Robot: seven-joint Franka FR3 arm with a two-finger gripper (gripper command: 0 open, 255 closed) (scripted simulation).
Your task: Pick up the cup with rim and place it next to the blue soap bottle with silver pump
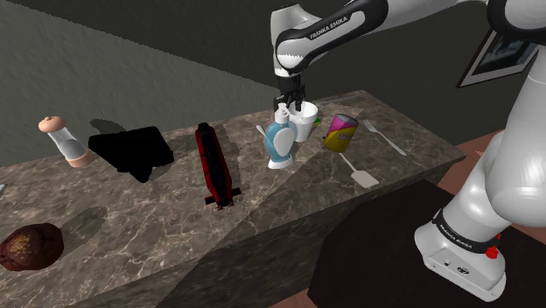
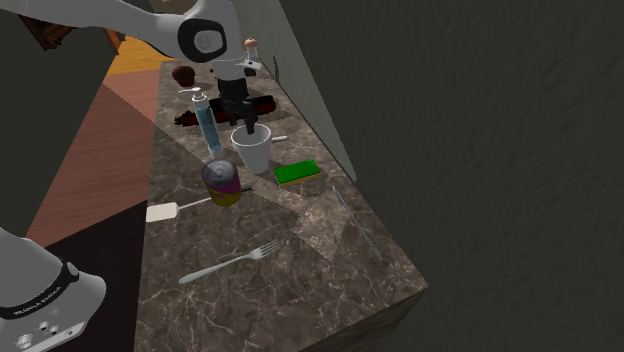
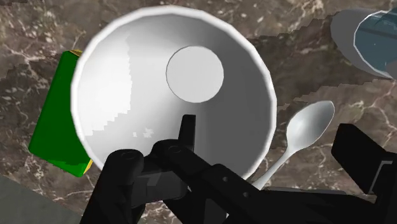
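"franka emika" on the arm (image 1: 325, 31) and its base (image 1: 461, 234)

Arm (image 1: 337, 24) reaches high and forward, wrist turned downward. Claw (image 1: 293, 100) points straight down; both fingers (image 3: 186, 130) stand apart, unclenched.

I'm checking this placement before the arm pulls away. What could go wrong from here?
1. The gripper is open, with one finger inside the white cup and the other outside. A slanted retreat could hook the rim and tip the cup.
2. The cup stands close beside the blue soap bottle. A nudge might push the cup into the bottle and topple it.
3. A white spoon lies by the outer finger, which might drag it.
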